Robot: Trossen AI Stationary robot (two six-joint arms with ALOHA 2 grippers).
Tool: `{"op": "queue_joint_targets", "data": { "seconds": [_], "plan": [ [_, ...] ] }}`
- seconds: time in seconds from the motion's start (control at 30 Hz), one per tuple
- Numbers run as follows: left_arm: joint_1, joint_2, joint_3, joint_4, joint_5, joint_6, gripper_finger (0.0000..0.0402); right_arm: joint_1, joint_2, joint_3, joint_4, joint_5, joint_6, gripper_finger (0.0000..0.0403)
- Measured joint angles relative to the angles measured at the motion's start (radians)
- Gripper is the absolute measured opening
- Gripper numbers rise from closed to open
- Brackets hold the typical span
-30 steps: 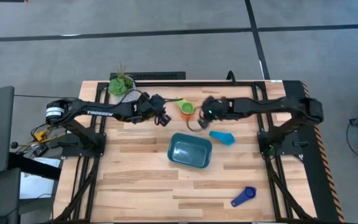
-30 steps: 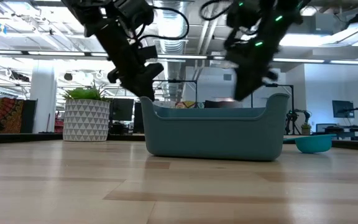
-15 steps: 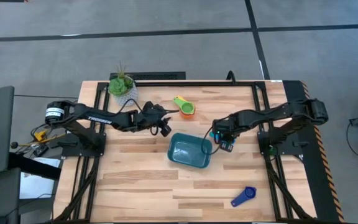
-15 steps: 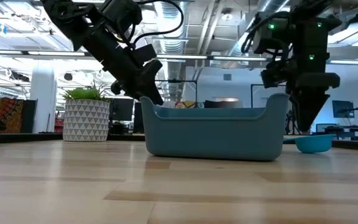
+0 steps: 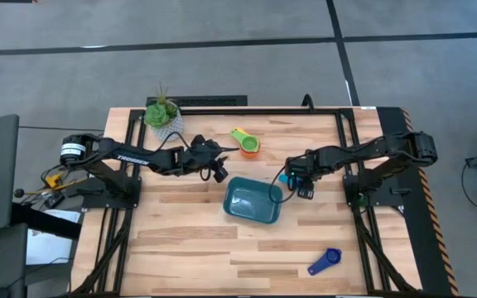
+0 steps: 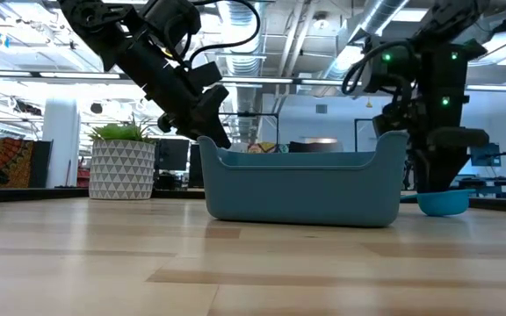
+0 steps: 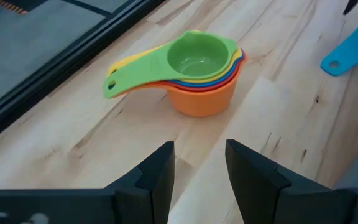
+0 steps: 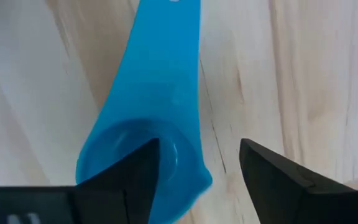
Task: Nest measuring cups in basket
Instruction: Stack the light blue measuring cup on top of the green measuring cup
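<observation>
Just right of the basket (image 5: pixel 253 203), my right gripper (image 8: pixel 197 168) hangs over the light blue cup (image 8: pixel 148 118), fingers spread wide and apart from it; only my right wrist view shows that gap. My left gripper (image 7: pixel 199 163), fingers parted around nothing, faces the nested stack (image 7: pixel 194 71) at the far side (five colours visible: green, yellow, blue, red, orange). A dark blue cup (image 5: pixel 325 261) lies alone at the near right. So: three groups, one basket. The potted plant (image 5: pixel 161 112) stands at the far left.
</observation>
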Motion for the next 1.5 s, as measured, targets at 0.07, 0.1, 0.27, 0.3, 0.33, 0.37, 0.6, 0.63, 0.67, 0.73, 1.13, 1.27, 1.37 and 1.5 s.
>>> {"op": "queue_joint_targets", "data": {
  "seconds": [0.07,0.1,0.27,0.3,0.33,0.37,0.6,0.63,0.67,0.73,1.13,1.27,1.37,1.5],
  "plan": [
    [0.000,0.000,0.000,0.000,0.000,0.000,0.0135,-0.004,0.000,-0.019,0.037,-0.007,-0.017,0.0234],
    [0.000,0.000,0.000,0.000,0.000,0.001,0.0135,-0.004,0.000,-0.028,0.051,-0.009,-0.022,0.0226],
    [0.000,0.000,0.000,0.000,0.000,0.009,0.0135,-0.003,0.000,-0.037,0.065,-0.024,-0.017,0.0162],
    [0.000,0.000,0.000,0.000,0.000,0.009,0.0135,-0.003,0.000,-0.037,0.066,-0.027,-0.006,0.0144],
    [0.000,0.000,0.000,0.000,0.000,0.009,0.0135,-0.003,0.000,-0.037,0.066,-0.028,0.005,0.0124],
    [0.000,0.000,0.000,0.000,-0.001,0.011,0.0135,-0.003,0.000,-0.037,0.066,-0.028,0.018,0.0103],
    [0.000,0.000,0.000,0.000,-0.010,0.027,0.0135,-0.018,0.000,0.002,0.023,-0.034,0.173,0.0020],
    [0.000,0.000,0.000,0.000,-0.010,0.030,0.0135,-0.024,0.000,0.019,0.011,-0.032,0.197,0.0027],
    [0.000,0.000,0.000,0.000,-0.010,0.035,0.0135,-0.032,0.000,0.036,0.006,-0.028,0.219,0.0034],
    [0.000,0.000,0.000,0.000,-0.010,0.035,0.0135,-0.047,0.000,0.078,0.008,-0.013,0.255,0.0040],
    [0.001,0.000,0.000,-0.002,-0.009,0.038,0.0135,-0.127,0.019,0.354,0.138,-0.010,0.064,0.0023],
    [0.002,0.001,0.000,-0.002,-0.009,0.039,0.0135,-0.187,0.133,0.451,0.173,-0.047,-0.062,0.0020],
    [0.002,0.001,0.000,-0.002,-0.009,0.039,0.0135,-0.231,0.242,0.565,0.166,-0.051,-0.176,0.0015],
    [0.002,0.001,0.000,-0.028,-0.009,0.038,0.0135,-0.272,0.364,0.720,0.100,-0.094,-0.305,0.0024]
  ]
}}
